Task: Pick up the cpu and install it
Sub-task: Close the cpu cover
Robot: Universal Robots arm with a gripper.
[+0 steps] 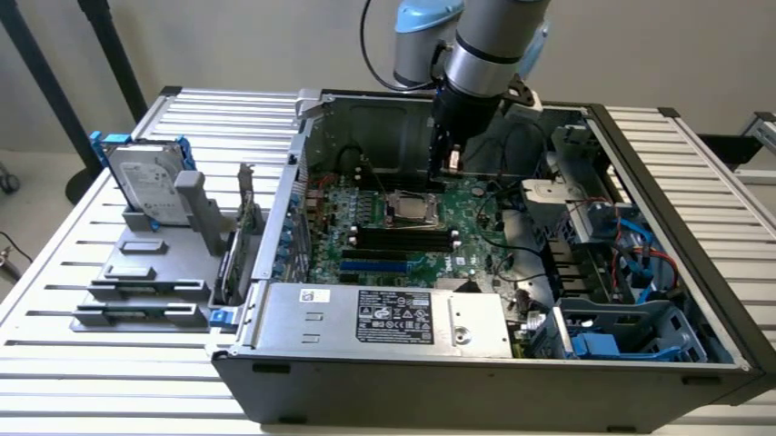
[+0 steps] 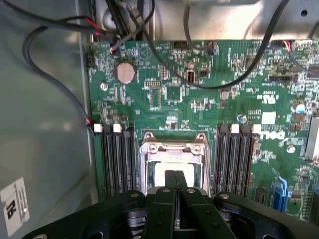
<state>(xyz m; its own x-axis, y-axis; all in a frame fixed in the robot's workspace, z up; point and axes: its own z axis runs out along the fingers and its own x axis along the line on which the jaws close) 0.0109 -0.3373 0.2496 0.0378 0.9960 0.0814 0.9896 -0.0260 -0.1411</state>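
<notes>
The cpu (image 1: 410,210) is a small silvery square lying flat in the metal socket frame (image 1: 409,196) in the middle of the green motherboard (image 1: 467,238), inside the open computer case. In the wrist view the cpu (image 2: 161,175) shows as a pale square inside the socket frame (image 2: 172,148), partly hidden by my fingers. My gripper (image 1: 450,166) hangs a little above the board, just to the exterior view's right of the socket and farther back. The wrist view has the gripper (image 2: 175,175) with its two black fingers pressed together and nothing between them.
Black memory slots (image 2: 115,159) flank the socket on both sides. Loose black cables (image 2: 209,84) cross the board to the exterior view's right of it. A labelled power-supply box (image 1: 388,318) fills the case's front left in the exterior view. A hard drive in a blue bracket (image 1: 152,186) stands on a grey rack outside, on the exterior view's left.
</notes>
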